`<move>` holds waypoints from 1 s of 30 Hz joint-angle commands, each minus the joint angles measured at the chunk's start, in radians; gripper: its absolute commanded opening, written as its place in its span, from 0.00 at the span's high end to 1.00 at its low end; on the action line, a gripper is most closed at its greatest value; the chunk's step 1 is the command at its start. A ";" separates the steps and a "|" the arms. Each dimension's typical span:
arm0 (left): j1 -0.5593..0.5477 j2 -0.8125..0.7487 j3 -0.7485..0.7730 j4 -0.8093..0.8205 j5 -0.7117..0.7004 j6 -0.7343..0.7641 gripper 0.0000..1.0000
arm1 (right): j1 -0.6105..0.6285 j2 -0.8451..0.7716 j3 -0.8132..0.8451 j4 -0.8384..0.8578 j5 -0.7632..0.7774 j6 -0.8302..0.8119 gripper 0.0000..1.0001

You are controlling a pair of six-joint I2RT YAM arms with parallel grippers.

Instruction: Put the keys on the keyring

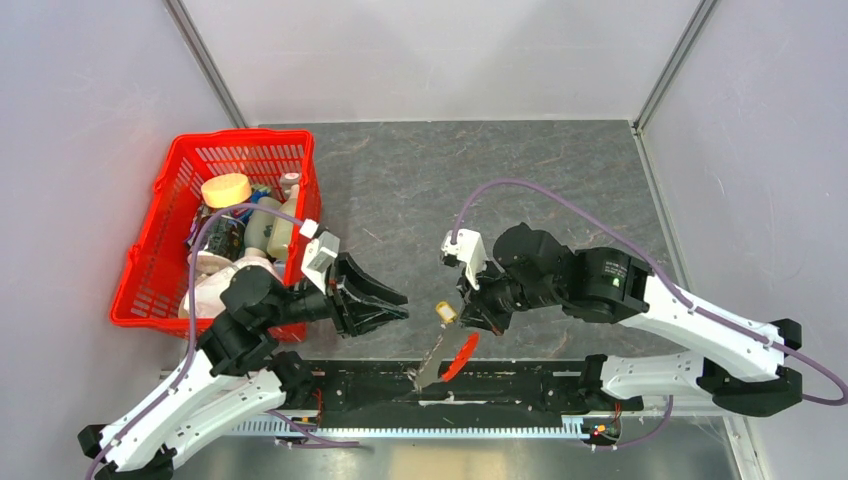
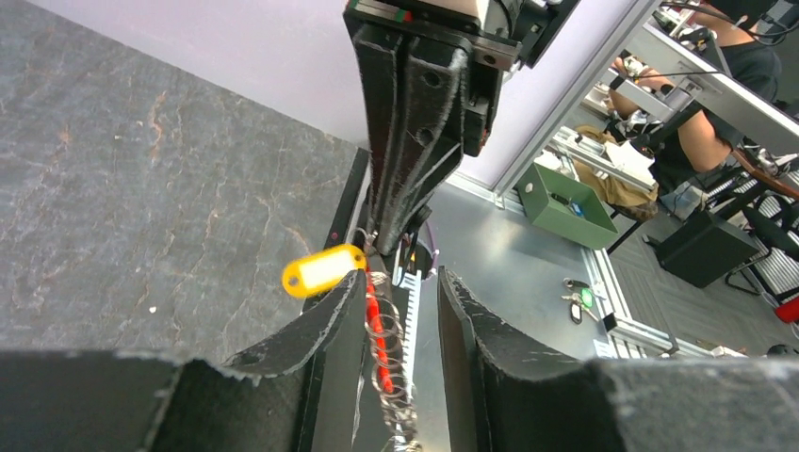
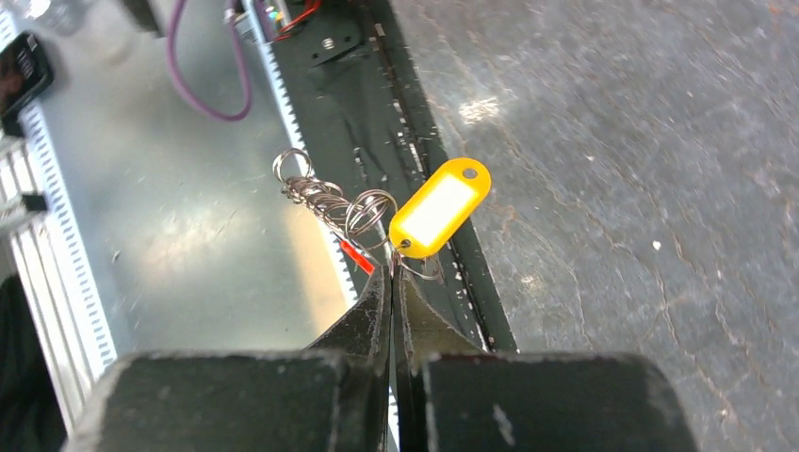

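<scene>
Pinching tight, the R pincer [image 3: 392,275] has its 2 tips pressed together w/ no gap. It is shut on the keyring [image 3: 330,200], a chain of small silver rings, right where the yellow key tag [image 3: 440,207] joins on. That tag, w/ a white label, sticks out just past the tips. The ring chain runs off from the tips to the other side. The red tag [image 3: 355,254] peeks out under the chain, just beside the tips.

From the top cam, chain + red tag hang below the R pincer, over the black rail [image 1: 520,385]. Can't tell if they touch it.

The L pincer [image 1: 403,305] is open w/ a middle-size gap, holding nothing. It points at the R pincer, tips near the yellow tag but apart from it. In its own cam the red tag + rings show thru the gap btw its fingers [image 2: 330,330]. A red basket [image 1: 150,270] full of stuff sits behind the L pincer.
</scene>
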 commanded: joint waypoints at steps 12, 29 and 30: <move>-0.003 0.076 0.019 0.276 0.110 -0.095 0.48 | 0.006 0.121 0.259 -0.085 -0.332 -0.251 1.00; -0.003 0.158 -0.044 0.519 0.190 -0.205 0.48 | 0.006 0.131 0.364 -0.023 -0.306 -0.211 1.00; -0.003 0.160 -0.045 0.526 0.193 -0.207 0.48 | 0.007 0.134 0.368 -0.022 -0.301 -0.206 1.00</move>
